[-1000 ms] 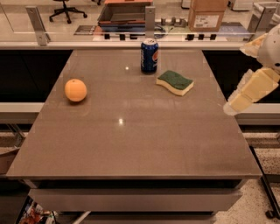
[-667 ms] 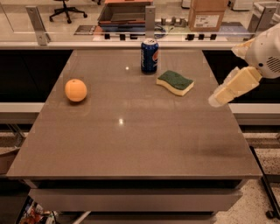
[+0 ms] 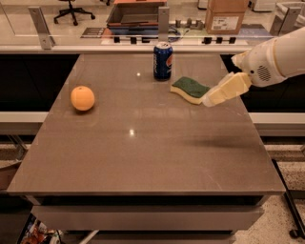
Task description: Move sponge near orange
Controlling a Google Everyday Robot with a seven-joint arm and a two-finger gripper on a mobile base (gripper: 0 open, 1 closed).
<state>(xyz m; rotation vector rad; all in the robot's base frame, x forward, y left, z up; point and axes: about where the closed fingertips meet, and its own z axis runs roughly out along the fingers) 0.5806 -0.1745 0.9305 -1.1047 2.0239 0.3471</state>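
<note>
The sponge, pale yellow with a dark green top, lies flat on the table's far right part, just right of the blue soda can. The orange sits on the left side of the table, far from the sponge. My cream-coloured gripper reaches in from the right, its tip just at the sponge's right end, above the table. It holds nothing that I can see.
The grey table has a front edge near the bottom and a right edge under my arm. Behind it run a rail with posts, a cardboard box and an office chair.
My gripper has moved left and slightly forward, from beyond the table's right edge to the sponge's right end. The sponge, the can and the orange have not moved.
</note>
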